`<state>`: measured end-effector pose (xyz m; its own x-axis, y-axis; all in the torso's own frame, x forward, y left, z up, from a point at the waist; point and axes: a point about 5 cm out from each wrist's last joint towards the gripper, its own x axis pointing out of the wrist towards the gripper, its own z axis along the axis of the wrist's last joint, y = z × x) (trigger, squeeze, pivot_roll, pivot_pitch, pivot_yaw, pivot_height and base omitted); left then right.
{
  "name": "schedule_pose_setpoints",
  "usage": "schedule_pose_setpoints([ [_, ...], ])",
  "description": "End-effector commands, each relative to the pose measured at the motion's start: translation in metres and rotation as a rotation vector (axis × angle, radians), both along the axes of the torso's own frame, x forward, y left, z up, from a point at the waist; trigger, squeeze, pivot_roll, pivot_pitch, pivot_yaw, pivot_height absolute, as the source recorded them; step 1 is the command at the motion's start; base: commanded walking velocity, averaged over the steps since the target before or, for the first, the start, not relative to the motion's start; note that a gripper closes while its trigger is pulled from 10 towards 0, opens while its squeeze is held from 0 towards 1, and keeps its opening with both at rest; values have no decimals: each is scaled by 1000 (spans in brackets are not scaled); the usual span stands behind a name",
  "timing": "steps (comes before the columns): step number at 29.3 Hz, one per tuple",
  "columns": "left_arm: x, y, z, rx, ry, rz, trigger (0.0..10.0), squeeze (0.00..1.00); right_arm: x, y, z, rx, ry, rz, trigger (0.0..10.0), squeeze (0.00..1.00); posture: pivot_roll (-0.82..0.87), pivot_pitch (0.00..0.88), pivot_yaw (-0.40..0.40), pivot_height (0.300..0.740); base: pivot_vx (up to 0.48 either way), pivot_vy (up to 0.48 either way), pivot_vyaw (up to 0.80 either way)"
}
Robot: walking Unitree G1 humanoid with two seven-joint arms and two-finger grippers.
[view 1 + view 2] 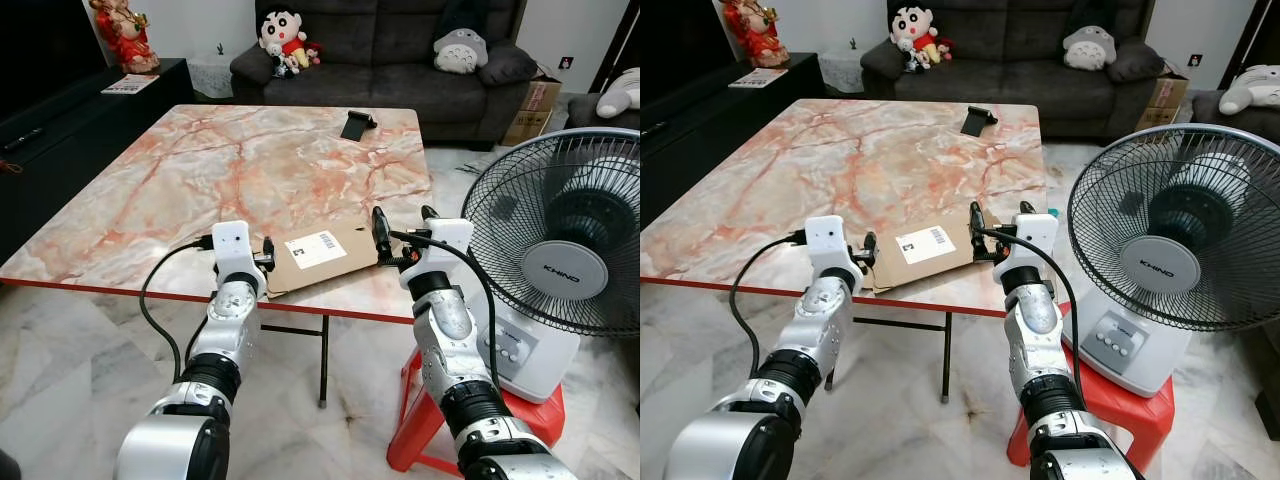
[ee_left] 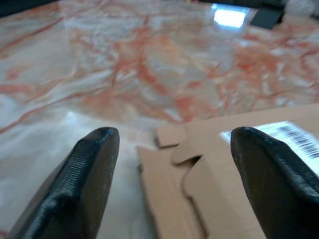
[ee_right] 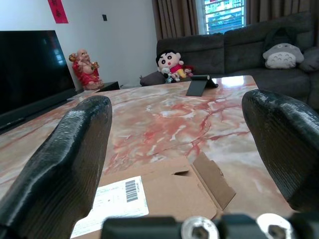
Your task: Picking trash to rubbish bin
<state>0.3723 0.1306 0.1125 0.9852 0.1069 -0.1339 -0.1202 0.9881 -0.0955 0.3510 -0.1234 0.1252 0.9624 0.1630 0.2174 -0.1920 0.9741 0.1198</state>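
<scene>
A flattened brown cardboard piece (image 1: 350, 258) with a white shipping label lies on the marble table (image 1: 250, 160), close to the front edge. My left gripper (image 1: 268, 254) hovers at its left end. In the left wrist view the left gripper (image 2: 172, 134) is open, and the cardboard's torn edge (image 2: 224, 164) lies between and just beyond the fingers. My right gripper (image 1: 403, 215) is at the cardboard's right end. The right gripper (image 3: 177, 99) is also open, its fingers wide apart over the cardboard (image 3: 169, 191). Neither gripper holds anything.
A large standing fan (image 1: 560, 250) rests on a red stool (image 1: 420, 410) right beside my right arm. A black phone stand (image 1: 355, 124) sits at the table's far side. A dark sofa (image 1: 400, 60) with plush toys is behind, and a black TV console (image 1: 60, 120) lines the left.
</scene>
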Motion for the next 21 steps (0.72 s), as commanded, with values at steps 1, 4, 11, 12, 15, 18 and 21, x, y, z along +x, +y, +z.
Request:
schedule_pose_setpoints([
  [1,0,4,-3,-11,33,24,10000,1000,0,1,0,6,6,8,10000,0,-92,0,30,740,0,0,0],
  [4,-1,3,-8,-20,62,16,10000,0,0,2,0,6,8,11,10000,0,-92,0,30,740,0,0,0],
  [11,-4,2,-15,-64,106,17,10000,0,-1,3,-1,5,7,18,10000,0,-96,3,24,740,0,0,0],
  [12,-4,2,-16,-63,110,19,10000,0,-1,2,-1,5,8,18,10000,0,-96,3,24,740,0,0,0],
  [15,-5,5,-19,-56,137,39,10000,0,-2,2,-1,4,8,18,10000,0,-96,5,23,740,0,0,0],
  [18,-6,4,-23,-68,157,34,10000,0,-2,3,-2,3,9,23,10000,0,-95,9,21,740,0,0,0],
  [21,-7,5,-25,-94,180,48,10000,0,-2,3,-2,3,9,25,10000,0,-96,9,21,740,0,0,0],
])
